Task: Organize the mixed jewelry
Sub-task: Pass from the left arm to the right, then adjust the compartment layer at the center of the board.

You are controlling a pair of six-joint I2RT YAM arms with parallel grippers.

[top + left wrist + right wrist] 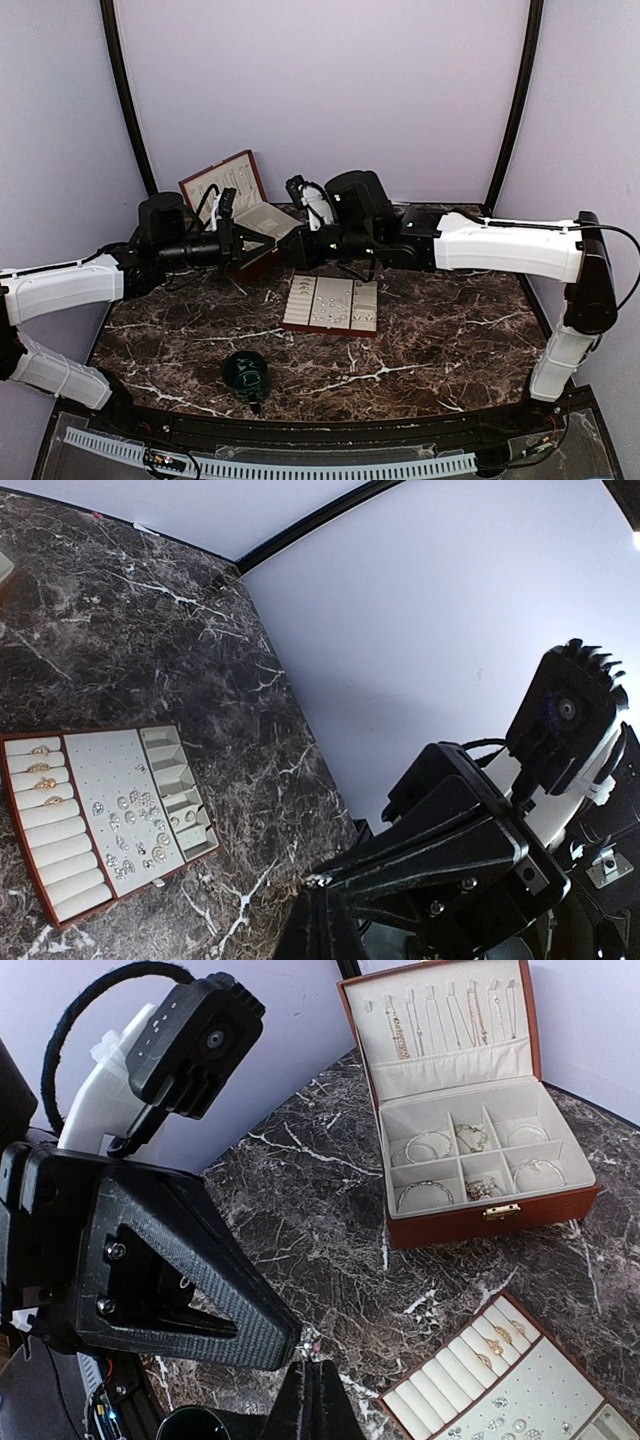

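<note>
My left gripper [316, 888] and right gripper [312, 1356] meet tip to tip above the table, in front of the open jewelry box [452, 1222]. Both look shut, and a tiny silvery jewelry piece [311, 1347] is pinched where the tips touch. It also shows in the left wrist view [318, 879]. The flat tray [88, 742] holds several gold rings [42, 769] in its rolls and several small silvery earrings [135, 830] on its pad. The box holds bracelets [428, 1146] in its compartments and chains [440, 1005] in its lid.
A dark green cup [246, 372] stands near the front edge, left of centre. The tray [332, 305] lies mid-table and the open box [262, 215] at the back left. Both arms reach in over the sides of the marble table [450, 330].
</note>
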